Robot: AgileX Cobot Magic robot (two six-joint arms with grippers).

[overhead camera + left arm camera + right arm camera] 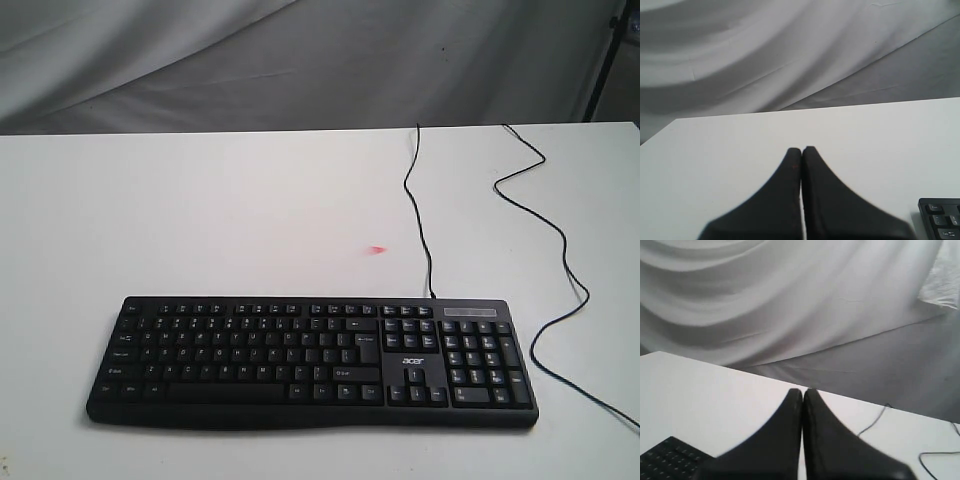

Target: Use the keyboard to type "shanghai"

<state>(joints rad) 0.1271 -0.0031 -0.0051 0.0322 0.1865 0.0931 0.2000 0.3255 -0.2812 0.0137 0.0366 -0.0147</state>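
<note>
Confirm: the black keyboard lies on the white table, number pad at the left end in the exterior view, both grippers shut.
Wrong end: the exterior view shows the number pad at the right end of the keyboard. The rest holds: white table, left gripper and right gripper shut.

You've got a matt black plastic keyboard (310, 362), a smooth, matt white table (200, 220) and a creased grey cloth backdrop (330, 60). Your left gripper (801, 151) and right gripper (803, 391) look smooth, matt black.

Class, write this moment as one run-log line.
left tool: shut, off keyboard | right tool: shut, off keyboard | keyboard: untouched on table
</note>
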